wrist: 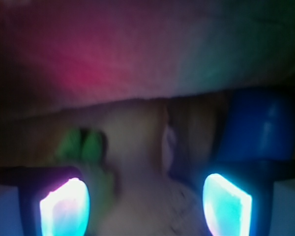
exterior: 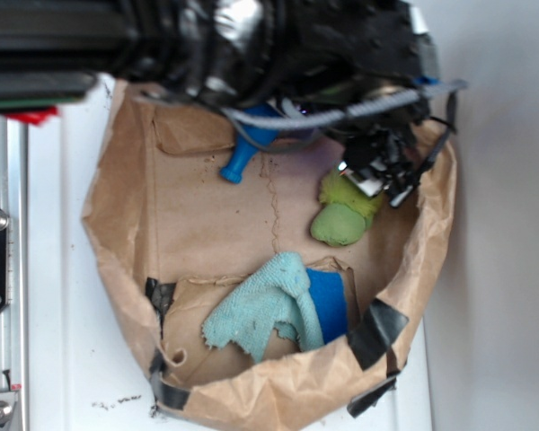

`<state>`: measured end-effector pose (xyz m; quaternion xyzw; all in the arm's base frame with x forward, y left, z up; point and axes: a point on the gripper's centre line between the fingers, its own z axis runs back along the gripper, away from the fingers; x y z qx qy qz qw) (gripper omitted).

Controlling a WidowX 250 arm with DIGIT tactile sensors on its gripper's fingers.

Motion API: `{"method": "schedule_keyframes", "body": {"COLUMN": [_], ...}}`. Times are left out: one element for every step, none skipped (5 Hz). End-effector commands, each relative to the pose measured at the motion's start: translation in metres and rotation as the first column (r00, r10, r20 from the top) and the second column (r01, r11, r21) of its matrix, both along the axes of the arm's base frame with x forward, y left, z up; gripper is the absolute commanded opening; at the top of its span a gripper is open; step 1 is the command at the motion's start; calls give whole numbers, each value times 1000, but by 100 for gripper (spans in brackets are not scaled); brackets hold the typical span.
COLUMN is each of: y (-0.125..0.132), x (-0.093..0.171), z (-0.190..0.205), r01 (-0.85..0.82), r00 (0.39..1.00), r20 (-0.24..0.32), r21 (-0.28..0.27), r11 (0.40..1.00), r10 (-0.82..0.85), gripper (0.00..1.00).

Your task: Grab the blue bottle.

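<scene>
The gripper (wrist: 145, 206) hung with its fingers apart and empty between the plush (exterior: 344, 214) and the bottle (exterior: 251, 144), which lay ungrasped in the bag (exterior: 117, 215); closing remained.

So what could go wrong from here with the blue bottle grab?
1. The hand is open with the green plush near one finger and the blue bottle off by the other; closing now might catch the plush or nothing.
2. In the exterior view the arm covers most of the bottle, which lies close to the paper bag's wall, so the hand could snag the paper.
</scene>
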<state>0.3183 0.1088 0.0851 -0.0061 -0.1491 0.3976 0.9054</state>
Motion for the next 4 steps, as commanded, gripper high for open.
{"method": "schedule_keyframes", "body": {"y": [25,23,19,9], "x": [-25,-24,-25,-23], "z": [26,18,8,-5], "r01": [-21,-65,-91,-96], "r00": [992,991,988,987], "r20": [127,122,132,134], "r21": [11,20,41,85], "r11": [1000,998,995,992], "r10": [19,62,85,84], "gripper": [100,100,100,100]}}
